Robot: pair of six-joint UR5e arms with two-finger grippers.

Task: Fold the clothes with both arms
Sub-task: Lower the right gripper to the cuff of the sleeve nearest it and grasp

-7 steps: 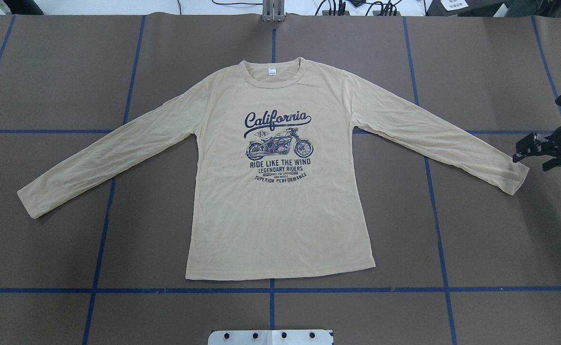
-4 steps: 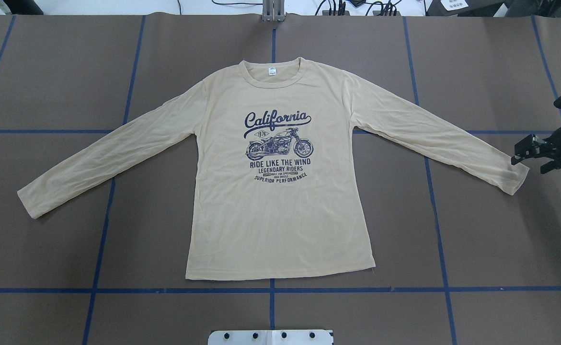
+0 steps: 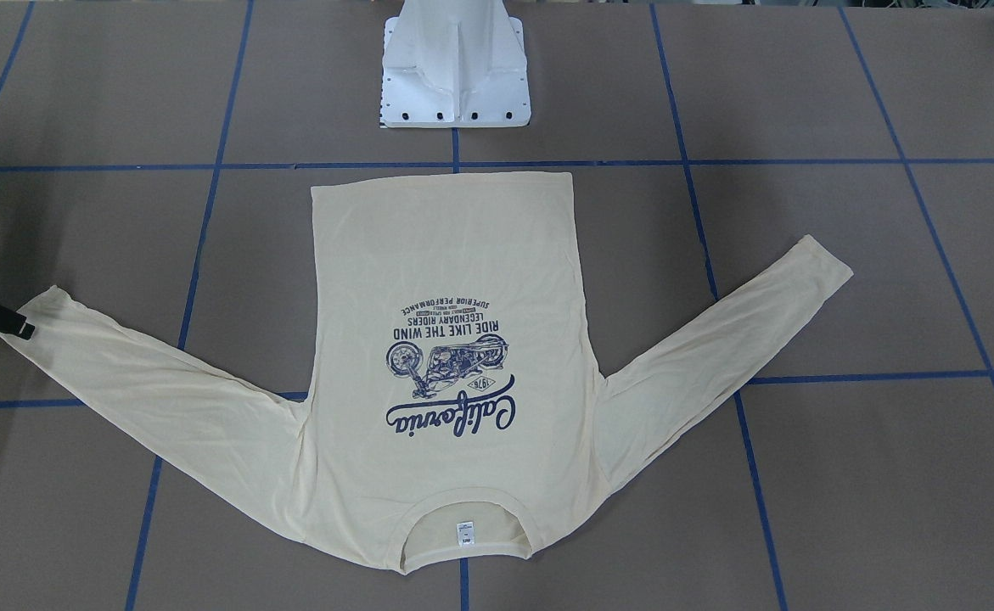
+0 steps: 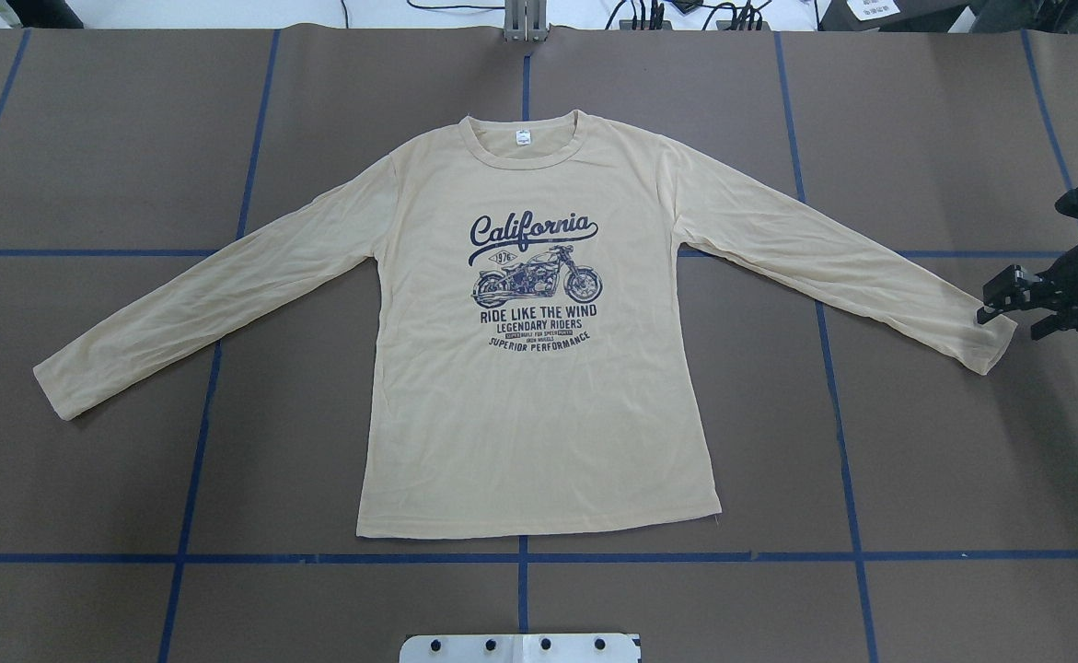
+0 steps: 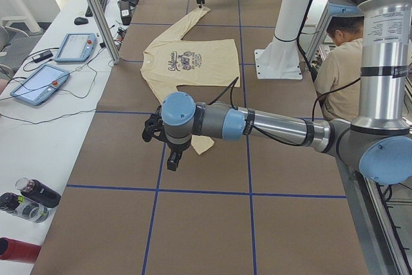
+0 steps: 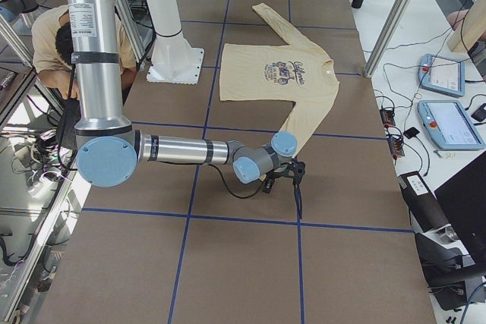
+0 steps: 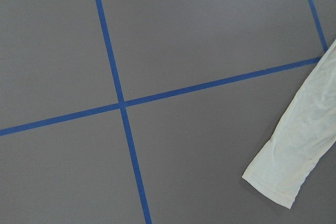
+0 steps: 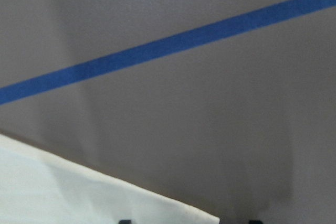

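The cream-yellow long-sleeved shirt [image 4: 539, 387] lies flat on the brown table, "California" print up, sleeves spread, neck label at the far side. My right gripper [image 4: 1008, 322] is open at the right sleeve's cuff [image 4: 990, 336], low over the table. In the right wrist view its two black fingertips stand apart at the bottom edge, the cuff corner [image 8: 105, 198] between them. It also shows in the front view [image 3: 13, 322]. My left gripper [image 5: 171, 158] hangs beside the left sleeve's cuff [image 7: 283, 182]; I cannot tell whether it is open or shut.
Blue tape lines [image 4: 520, 557] cross the table in a grid. The white pedestal base [image 3: 456, 68] stands near the shirt's hem. A seated person [image 5: 338, 62] is behind the robot. Control tablets [image 5: 38, 85] and bottles [image 5: 29, 198] lie on the white side bench.
My right gripper has moved a little toward the right cuff, so its fingertip now reaches the cuff's edge. The shirt has not moved.
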